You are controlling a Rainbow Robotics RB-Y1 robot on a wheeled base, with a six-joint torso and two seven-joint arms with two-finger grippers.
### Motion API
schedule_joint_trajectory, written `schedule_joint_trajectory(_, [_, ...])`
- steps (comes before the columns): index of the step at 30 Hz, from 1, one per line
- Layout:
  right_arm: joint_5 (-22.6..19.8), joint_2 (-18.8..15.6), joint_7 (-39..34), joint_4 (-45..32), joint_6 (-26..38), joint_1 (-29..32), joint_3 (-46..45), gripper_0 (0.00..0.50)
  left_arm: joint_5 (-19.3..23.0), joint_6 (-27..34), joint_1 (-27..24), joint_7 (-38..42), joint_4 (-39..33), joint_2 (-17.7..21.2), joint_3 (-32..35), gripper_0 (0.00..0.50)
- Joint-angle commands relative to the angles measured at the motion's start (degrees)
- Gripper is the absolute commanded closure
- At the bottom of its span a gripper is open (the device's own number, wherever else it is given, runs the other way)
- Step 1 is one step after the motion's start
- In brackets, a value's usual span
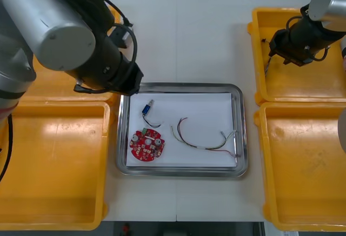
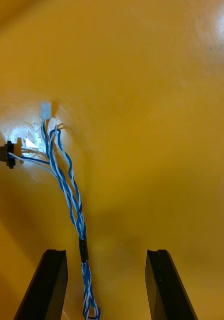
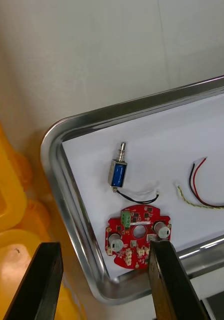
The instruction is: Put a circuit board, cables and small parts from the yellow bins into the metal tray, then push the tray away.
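Closest to us are the two black fingers of the right gripper, spread apart and holding nothing, hanging low over the floor of the far yellow bin on the robot's right. A twisted blue and white cable lies flat on that floor. One end passes between the fingers, closer to one finger than the other, and its length runs straight ahead to its plugs. We judge the step in hand to be picking up this cable. The fingers straddle it across its long axis, so a descent and a squeeze should catch it, though it sits off-centre.

The left gripper is also released and hovers at the tray's left edge. In the tray lie a red circuit board, a small metal part and a thin cable. The tray sits mid-bench, and the right arm is the nearer to the blue cable.
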Motion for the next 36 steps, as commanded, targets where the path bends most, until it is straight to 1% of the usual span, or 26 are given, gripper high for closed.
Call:
schedule_joint_trajectory(1, [-0.4, 1.39, -3.21, -1.04, -0.64, 0.43, -1.4, 0.049, 4.0, 3.03, -4.65, -12.66, 2.1, 2.61, 5.52, 0.0])
schedule_joint_trajectory(4, [-0.23, 1.92, -3.47, -1.04, -0.55, 0.43, -1.4, 0.049, 5.23, 3.38, -5.09, -16.35, 4.12, 3.23, 7.72, 0.0])
schedule_joint_trajectory(12, [0.04, 2.27, -3.12, -1.04, -0.99, 1.84, -1.4, 0.048, 6.02, 3.03, -5.36, -28.48, 10.1, 4.81, 12.03, 0.0])
schedule_joint_trajectory(19, [-0.05, 2.27, -3.3, -1.04, -1.34, 2.72, -1.4, 0.049, 7.16, 0.22, -5.36, -39.99, 15.81, 5.86, 15.28, 0.0])
schedule_joint_trajectory(24, [-1.46, 2.36, -3.56, -1.04, -1.34, 3.16, -1.4, 0.048, 7.96, -1.89, -5.36, -47.73, 20.11, 6.04, 17.48, 0.0])
schedule_joint_trajectory(31, [-1.54, 2.36, -3.47, -1.04, -1.25, 3.6, -1.57, 0.051, 8.4, -4.0, -5.36, -56.16, 25.04, 6.04, 20.11, 0.0])
schedule_joint_trajectory(36, [-1.63, 2.36, -2.95, -1.04, 0.07, 3.69, -4.47, 0.049, 9.45, -5.67, -5.27, -61.79, 29.08, 5.95, 21.78, 0.0])
